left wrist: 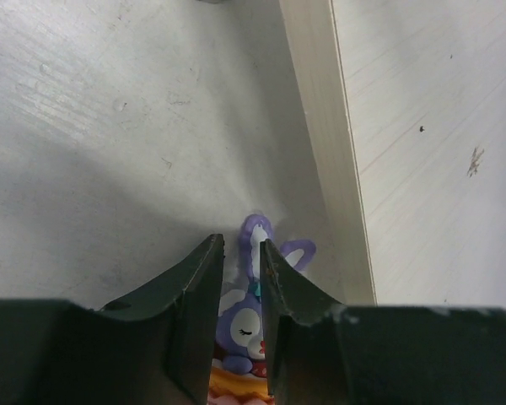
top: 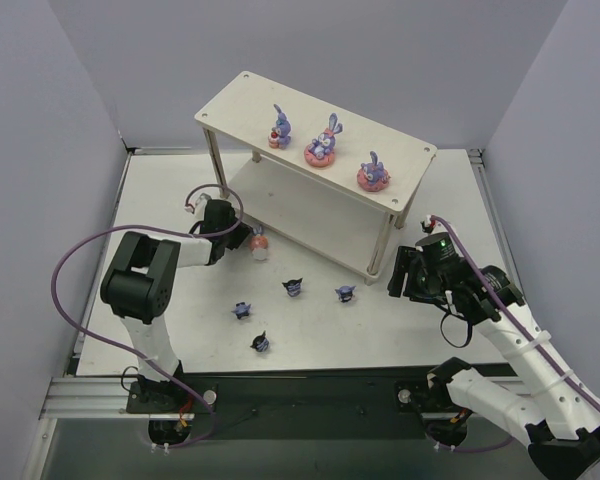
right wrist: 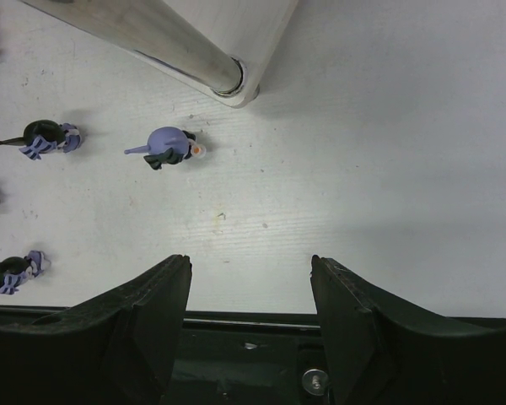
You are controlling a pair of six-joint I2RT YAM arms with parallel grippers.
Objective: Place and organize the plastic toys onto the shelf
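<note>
**Left wrist view, lower centre:** the left gripper (left wrist: 242,246) is at a purple rabbit (left wrist: 246,325), its jaws narrowed to a slit. We cannot tell whether they press it. This rabbit stands on the table (top: 160,200) just beside the shelf (top: 242,105).

**Overhead view:** we see three rabbits (top: 323,143) on the shelf's top tier, upper centre, and four dark blue figures (top: 293,287) on the table at centre frame.

**Right wrist view:** the right gripper (right wrist: 251,266) hangs wide open and empty.

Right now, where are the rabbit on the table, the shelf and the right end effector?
rabbit on the table (left wrist: 244,325): left wrist view, its face
shelf (top: 237,104): top external view, bare top board
right end effector (right wrist: 250,265): right wrist view, midway between fingertips
</note>
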